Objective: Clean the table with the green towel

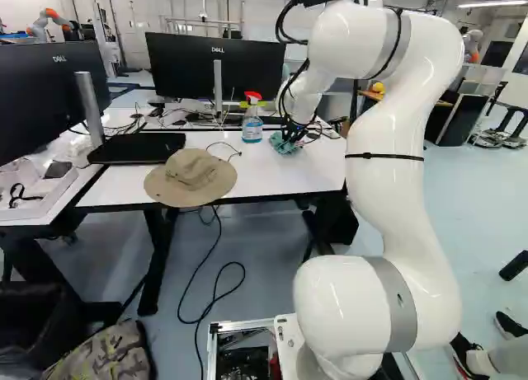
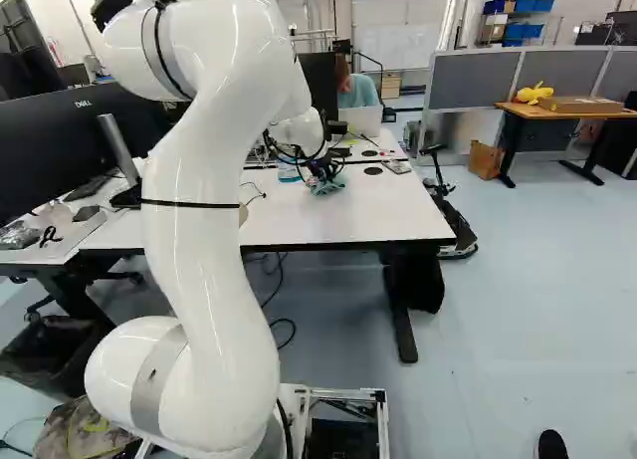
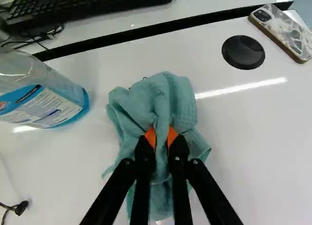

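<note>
1. Left base view: The big white arm (image 1: 396, 207) is smooth and shiny, with fat round joints and a thin black strap around it. Its black gripper (image 1: 290, 135) is down at the white table (image 1: 276, 178), with the green towel (image 1: 283, 146) bunched up at its tip. The table has a flat, slick top and a dark edge. Near the towel stands a see-through plastic spray bottle (image 1: 252, 129) with a red top and blue stuff in it. A tan cloth hat (image 1: 191, 175), with a round, floppy brim, lies at the table's front edge. Below, a black cord (image 1: 216, 297) makes loops on the smooth floor.

2. Right base view: The towel looks like a small crumpled lump on the table. Farther off, a lumpy yellow thing (image 2: 534, 93) sits on a desk with a wood top (image 2: 513, 109).

3. Wrist view: The gripper (image 3: 162, 137) is nearly closed, with just a thick fold of towel pinched between its orange pads (image 3: 150, 137). The towel is soft and wrinkly, and it spreads out on the table around the fingers. Ahead are a bumpy black keyboard (image 3: 97, 8) and a flat, round black cap (image 3: 243, 52). Near the cap lies a phone (image 3: 285, 32) with rounded corners.
</note>
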`<state>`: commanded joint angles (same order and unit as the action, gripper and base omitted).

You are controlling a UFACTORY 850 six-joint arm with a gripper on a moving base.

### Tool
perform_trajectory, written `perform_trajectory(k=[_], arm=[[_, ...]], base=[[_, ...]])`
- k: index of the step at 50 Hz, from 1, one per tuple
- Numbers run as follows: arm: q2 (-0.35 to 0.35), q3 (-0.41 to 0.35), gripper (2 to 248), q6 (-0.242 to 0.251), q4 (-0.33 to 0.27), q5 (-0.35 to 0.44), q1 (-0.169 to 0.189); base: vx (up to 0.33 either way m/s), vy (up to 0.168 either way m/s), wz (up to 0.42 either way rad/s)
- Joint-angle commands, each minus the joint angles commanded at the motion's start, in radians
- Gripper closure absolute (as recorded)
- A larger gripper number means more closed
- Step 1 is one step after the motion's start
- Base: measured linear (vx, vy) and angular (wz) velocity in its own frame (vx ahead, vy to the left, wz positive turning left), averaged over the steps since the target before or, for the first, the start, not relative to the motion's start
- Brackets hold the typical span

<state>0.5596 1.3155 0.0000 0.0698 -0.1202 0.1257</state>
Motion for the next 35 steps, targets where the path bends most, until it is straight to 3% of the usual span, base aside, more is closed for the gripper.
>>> perform_trajectory(k=[22,35], arm=[[0.035,0.048,204,0.000,0.000,0.000,0.054],[0.085,0.117,204,0.000,0.000,0.000,0.055]], base=[[0.000,0.000,0.000],[0.000,0.000,0.000]])
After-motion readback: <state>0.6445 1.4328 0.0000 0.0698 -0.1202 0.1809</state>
